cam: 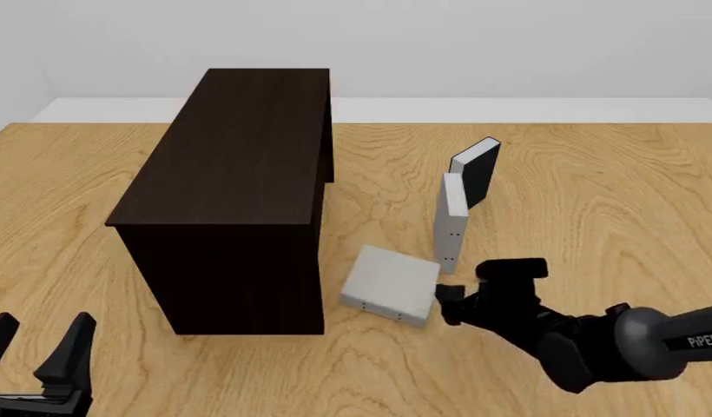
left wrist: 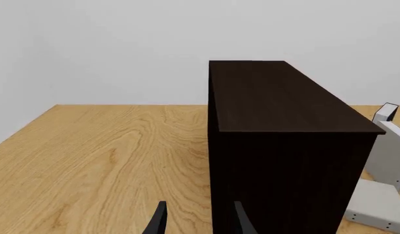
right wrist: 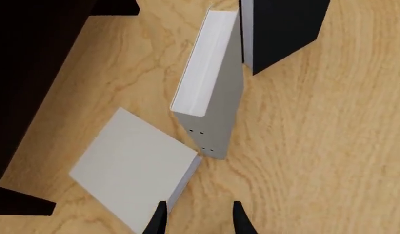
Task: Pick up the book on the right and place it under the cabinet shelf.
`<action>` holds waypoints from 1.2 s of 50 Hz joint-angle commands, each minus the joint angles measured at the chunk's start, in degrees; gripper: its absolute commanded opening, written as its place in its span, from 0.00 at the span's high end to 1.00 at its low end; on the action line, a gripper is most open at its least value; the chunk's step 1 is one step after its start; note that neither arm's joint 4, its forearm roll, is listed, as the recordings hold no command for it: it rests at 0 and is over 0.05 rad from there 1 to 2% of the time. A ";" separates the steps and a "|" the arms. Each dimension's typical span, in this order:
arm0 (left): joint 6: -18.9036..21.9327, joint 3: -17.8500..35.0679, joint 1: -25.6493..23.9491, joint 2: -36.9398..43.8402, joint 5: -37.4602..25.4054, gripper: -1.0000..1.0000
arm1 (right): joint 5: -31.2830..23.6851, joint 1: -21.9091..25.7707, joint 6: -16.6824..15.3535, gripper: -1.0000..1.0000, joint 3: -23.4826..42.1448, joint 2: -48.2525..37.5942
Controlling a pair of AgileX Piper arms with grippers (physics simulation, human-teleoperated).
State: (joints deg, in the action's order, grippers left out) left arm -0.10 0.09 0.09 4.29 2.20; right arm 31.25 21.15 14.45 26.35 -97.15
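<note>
The book point(cam: 389, 283) is a light grey hardcover lying flat on the table, just right of the cabinet shelf's front corner. Its dotted spine faces the front; it also shows as the book point(right wrist: 131, 163) and the book point(left wrist: 375, 207). The cabinet shelf point(cam: 234, 174) is a long, nearly black box at centre left, also visible as the cabinet shelf point(left wrist: 285, 146) and the cabinet shelf point(right wrist: 30, 73). My right gripper point(cam: 446, 305) is open at the book's right edge, low over the table. In the right wrist view that gripper point(right wrist: 198, 222) has the book's page edge just ahead of its fingers. My left gripper point(cam: 37, 347) is open at the front left, far from the books; the left gripper point(left wrist: 198, 222) faces the cabinet's end.
A second grey book point(cam: 451, 217) stands upright just behind the flat one, dots on its spine; it shows again as the grey book point(right wrist: 216, 97). A black-covered book point(cam: 477, 169) stands behind it. Bare wooden table point(cam: 611, 200) lies to the right and to the left of the cabinet.
</note>
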 commanded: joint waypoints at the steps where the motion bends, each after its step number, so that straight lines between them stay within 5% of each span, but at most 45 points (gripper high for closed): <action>1: 0.01 -0.01 0.06 0.31 0.16 0.00 | -4.85 -1.38 2.86 0.00 0.50 2.54; 18: 0.02 -0.03 -0.17 0.73 0.51 0.00 | -13.77 -4.05 -0.79 0.00 4.97 1.29; 60: 0.10 0.00 -0.13 -0.05 -0.14 0.00 | -14.02 4.76 0.91 0.00 12.43 -5.41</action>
State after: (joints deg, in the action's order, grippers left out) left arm -0.01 0.09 -0.10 4.13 2.10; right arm 13.37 21.20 7.53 37.38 -101.23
